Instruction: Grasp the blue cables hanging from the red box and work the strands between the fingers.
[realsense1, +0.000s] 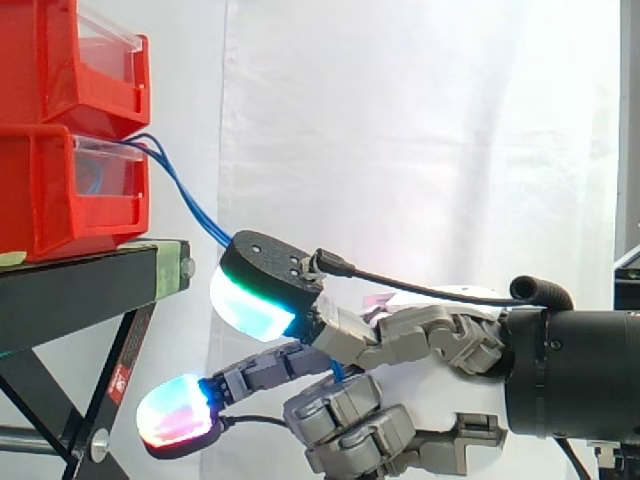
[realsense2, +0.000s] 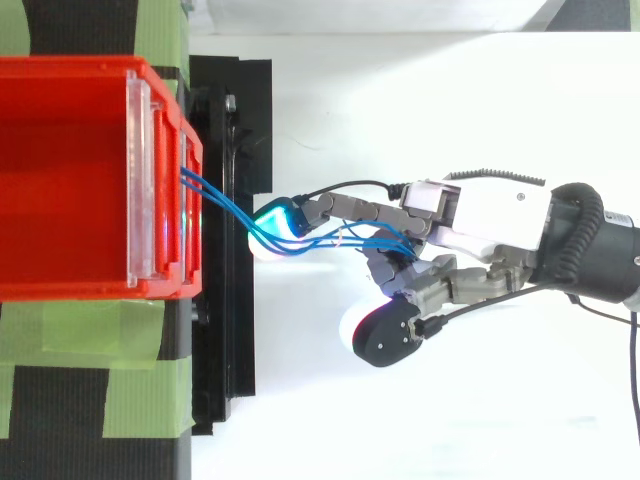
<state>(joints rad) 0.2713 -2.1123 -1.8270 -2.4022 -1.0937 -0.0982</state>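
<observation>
Standing on the black stand (realsense1: 80, 290), the stacked red bins (realsense1: 50, 190) are the biggest things here; the hand (realsense1: 440, 340) is beside the stand and lower than the bins, its fingers curled on the blue cables (realsense1: 190, 200); these come out of the lower bin's front and slope down between the fingers; the grasp looks done; I judge that working the strands is what remains.
</observation>
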